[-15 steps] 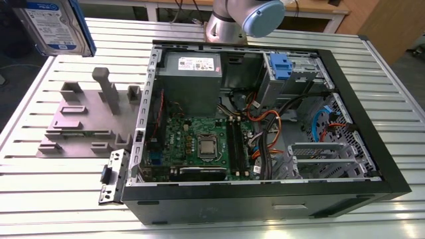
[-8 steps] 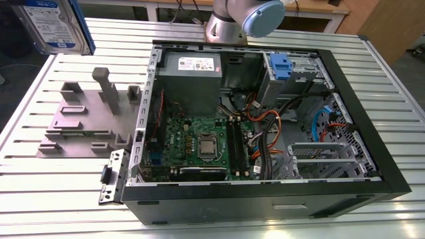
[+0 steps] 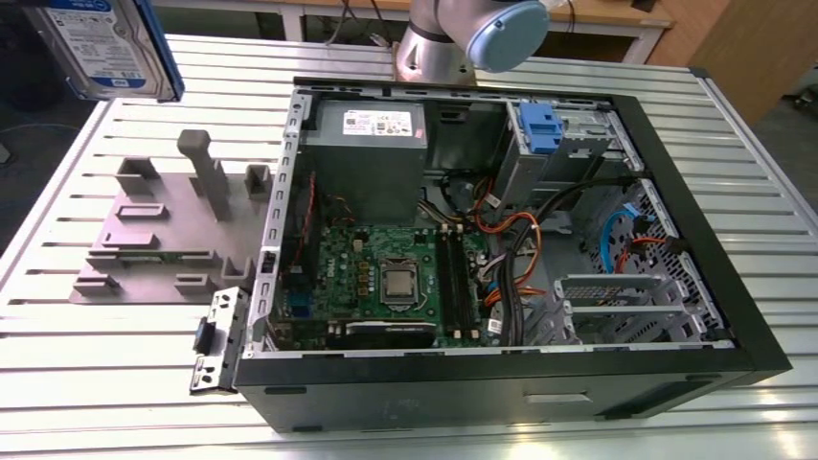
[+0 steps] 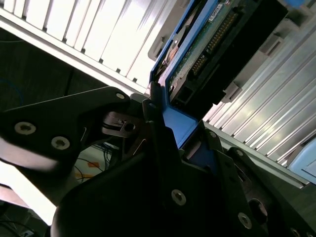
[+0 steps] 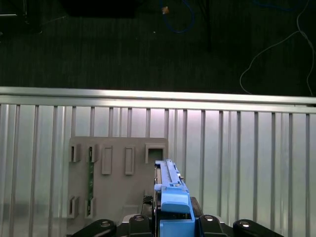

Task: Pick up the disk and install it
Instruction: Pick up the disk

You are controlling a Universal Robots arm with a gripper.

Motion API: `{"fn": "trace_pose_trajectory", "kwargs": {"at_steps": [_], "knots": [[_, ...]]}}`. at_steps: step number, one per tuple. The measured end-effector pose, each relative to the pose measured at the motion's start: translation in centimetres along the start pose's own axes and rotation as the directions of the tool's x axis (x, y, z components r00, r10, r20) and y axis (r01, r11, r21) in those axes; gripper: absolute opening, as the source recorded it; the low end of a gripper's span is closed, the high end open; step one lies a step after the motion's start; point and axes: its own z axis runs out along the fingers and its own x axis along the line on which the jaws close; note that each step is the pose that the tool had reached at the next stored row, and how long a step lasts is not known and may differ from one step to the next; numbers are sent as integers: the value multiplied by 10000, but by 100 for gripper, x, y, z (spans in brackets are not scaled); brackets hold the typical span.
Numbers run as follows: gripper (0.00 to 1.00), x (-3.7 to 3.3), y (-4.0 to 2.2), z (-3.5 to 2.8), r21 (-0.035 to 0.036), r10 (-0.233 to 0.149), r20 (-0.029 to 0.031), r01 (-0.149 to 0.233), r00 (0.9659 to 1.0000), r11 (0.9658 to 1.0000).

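Note:
The disk [image 3: 109,48], silver with a white-and-blue label and blue side rails, hangs in the air at the exterior view's upper left, well above the slatted table. In the first wrist view the disk [image 5: 168,180] stands on edge, with its blue rail clamped in my gripper [image 5: 170,222] above the grey fixture plate [image 5: 118,177]. The second wrist view shows the disk's [image 4: 207,44] circuit-board underside, with my gripper [image 4: 170,118] shut on its blue rail. The open computer case [image 3: 715,240] lies to the exterior view's right of the disk.
Inside the case are a grey power-supply box [image 3: 368,144], the motherboard [image 3: 383,273], cables, and a blue latch piece [image 3: 541,129] on a grey metal frame. A grey fixture [image 3: 167,220] with upright posts stands beside the case. The arm's base [image 3: 442,48] is behind the case.

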Motion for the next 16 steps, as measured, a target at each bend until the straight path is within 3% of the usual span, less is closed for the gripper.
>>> {"fn": "trace_pose_trajectory", "kwargs": {"at_steps": [16], "knots": [[37,-6,3,-147,2,0,1,0,10000,10000]]}}
